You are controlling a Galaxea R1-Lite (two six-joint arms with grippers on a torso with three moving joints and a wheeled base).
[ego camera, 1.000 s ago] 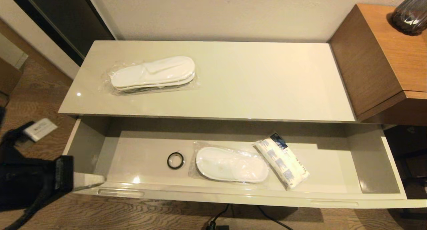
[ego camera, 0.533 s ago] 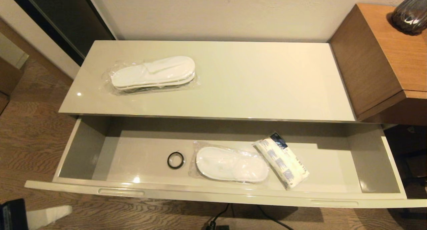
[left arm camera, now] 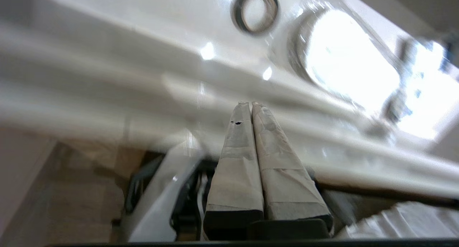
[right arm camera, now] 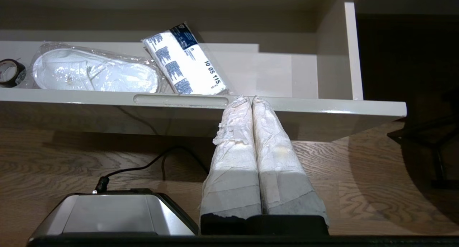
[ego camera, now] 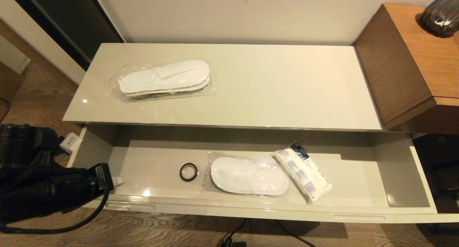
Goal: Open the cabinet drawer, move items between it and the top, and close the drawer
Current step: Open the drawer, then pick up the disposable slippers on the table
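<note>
The cabinet drawer stands pulled out wide under the glossy cream top. One wrapped pair of white slippers lies on the top's left part. A second wrapped pair and the tissue pack with blue prints lie inside the drawer. My left gripper is shut and empty, its tip over the drawer's front rim near the left corner, with the fingertips pressed together. My right gripper is shut and empty, low in front of the drawer front, outside the head view.
A small black ring lies in the drawer left of the slippers. The brown wooden unit with a dark vase stands right of the cabinet. A black cable runs on the wooden floor beneath the drawer.
My left arm dropped out of view half a second ago and has come back up to the drawer's left front corner. The drawer and items have not moved.
</note>
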